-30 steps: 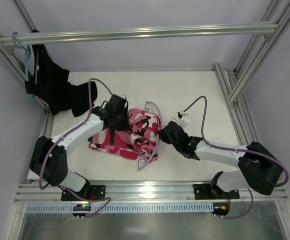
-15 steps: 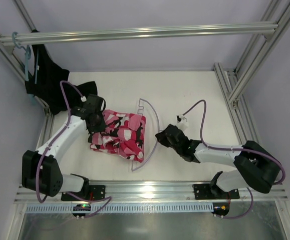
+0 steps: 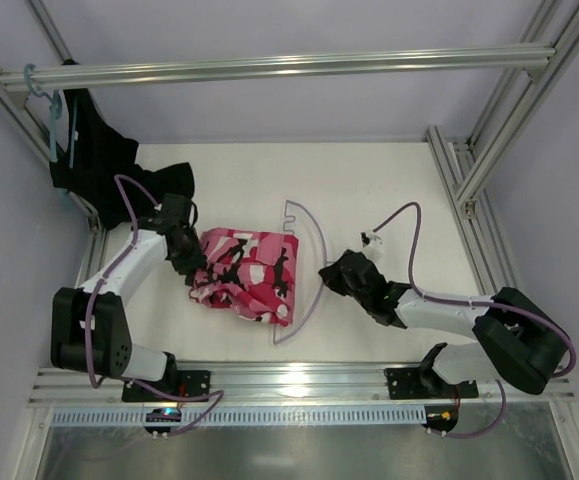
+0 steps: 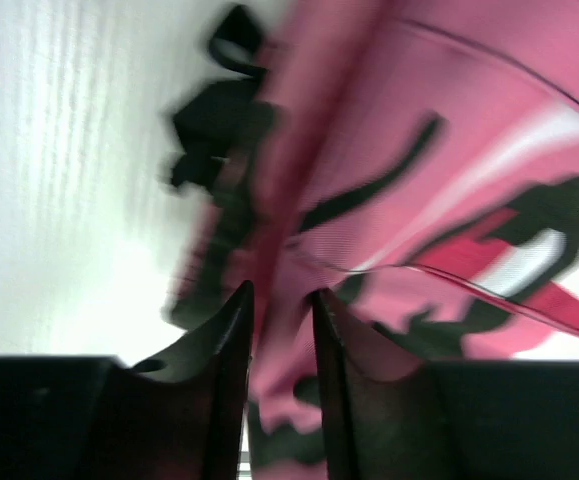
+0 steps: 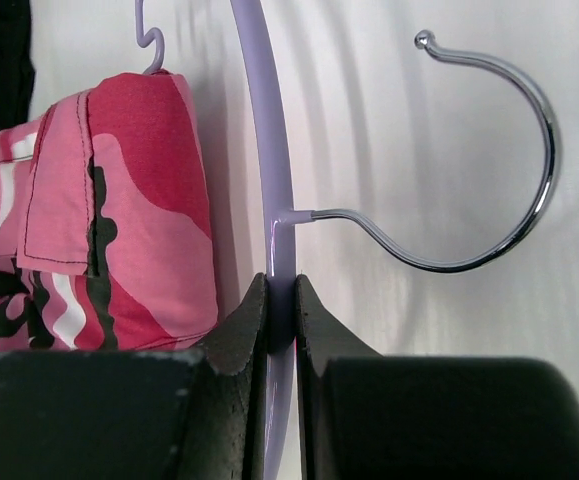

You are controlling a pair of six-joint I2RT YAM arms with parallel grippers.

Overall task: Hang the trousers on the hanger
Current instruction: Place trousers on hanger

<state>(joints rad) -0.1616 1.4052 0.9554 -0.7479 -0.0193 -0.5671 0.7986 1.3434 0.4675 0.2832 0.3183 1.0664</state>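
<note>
Pinching the hanger (image 3: 317, 238) mid-bar with right tool (image 5: 281, 285), long arc lying near-to-far just right of trousers (image 3: 244, 275); straddling their left-edge fold with left tool (image 4: 281, 295), gripped or loose, can't tell.

The trousers (image 3: 247, 275) lie bunched on the table (image 3: 389, 180), a little left of its middle. The hanger (image 5: 266, 130) lies flat just right of them, along their right edge. Its hook (image 5: 539, 130) is on the side away from the trousers. The right gripper (image 5: 281, 285) clamps the hanger's bar, reaching in from the right. The left gripper (image 4: 279, 295) is at the trousers' left edge, apparently with a fold pinched between its fingers. In the far left corner another garment (image 3: 99, 170) hangs from a second hanger (image 3: 54, 125) on the far rail (image 3: 289, 65).
</note>
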